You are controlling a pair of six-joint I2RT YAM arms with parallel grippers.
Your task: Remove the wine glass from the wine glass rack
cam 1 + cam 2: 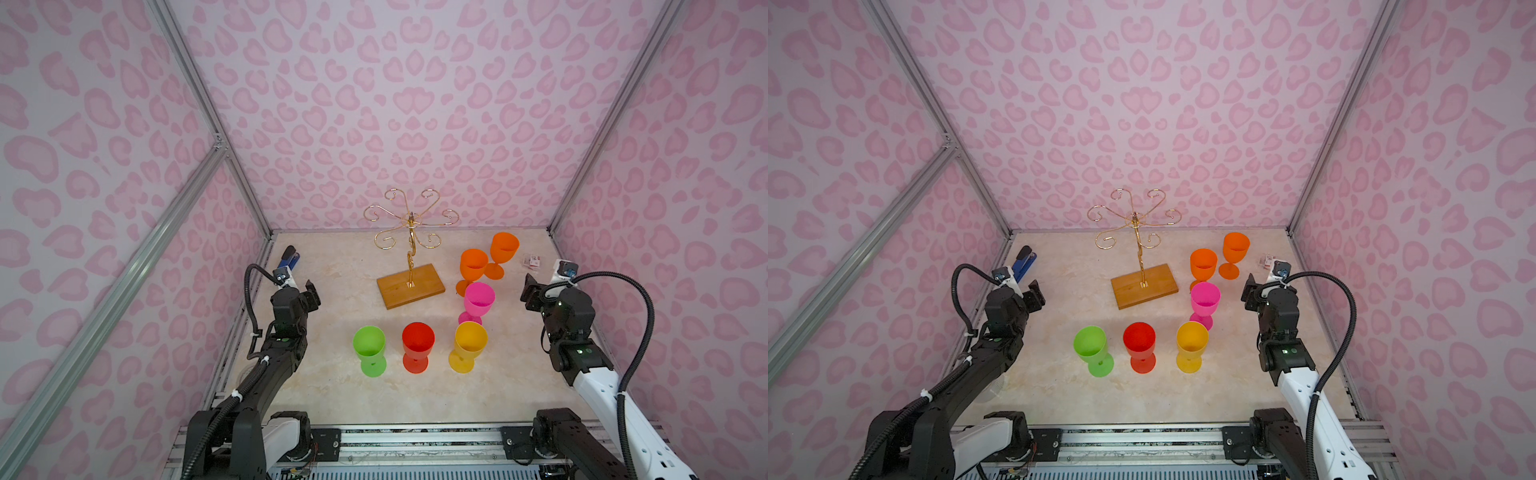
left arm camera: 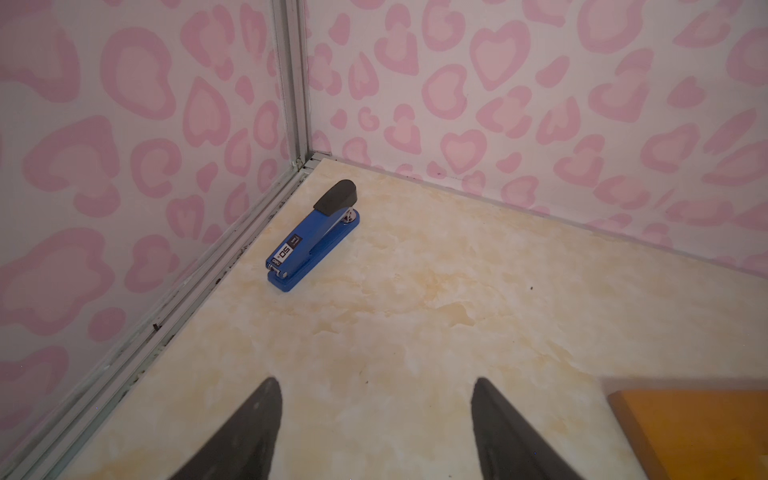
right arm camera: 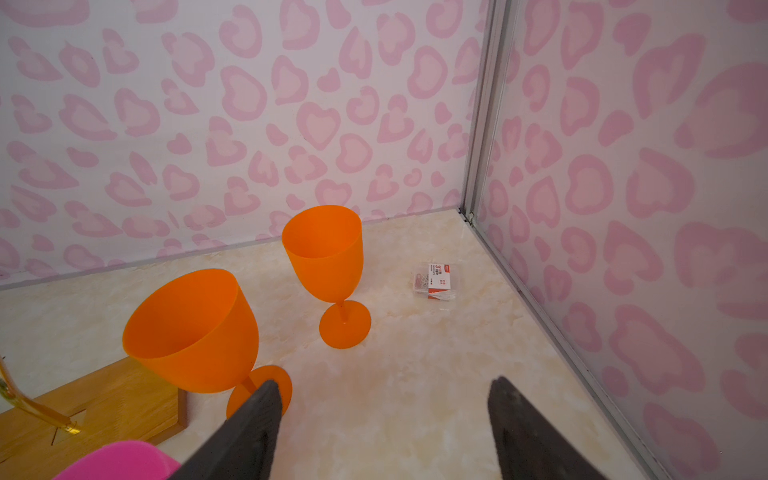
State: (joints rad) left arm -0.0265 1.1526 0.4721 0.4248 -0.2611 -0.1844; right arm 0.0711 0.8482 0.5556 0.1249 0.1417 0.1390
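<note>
1. The wine glass rack (image 1: 410,245) stands upright toward the back middle of the marbled surface (image 1: 332,399). Its gold wire pole rises from a rectangular wooden base (image 1: 409,291).
2. Six plastic wine glasses stand upright on the surface, all apart from the rack's curled arms.
3. The green wine glass (image 1: 369,347), red wine glass (image 1: 417,343) and yellow wine glass (image 1: 469,343) form a row in front of the base.
4. The pink wine glass (image 1: 478,299) stands just behind the yellow one, to the right of the base.
5. The nearer orange wine glass (image 1: 473,265) stands just beside the base's right corner. The farther orange wine glass (image 1: 504,248) is behind it, toward the back wall.
6. The left hand (image 2: 375,380) hovers at the left side of the surface, its fingers spread apart with nothing between them. A blue stapler (image 2: 311,237) lies ahead of it, by the back left corner.
7. The right hand (image 3: 384,380) hovers at the right side, its fingers likewise spread and gripping nothing. A small box of paper clips (image 3: 436,281) lies near the back right corner.
</note>
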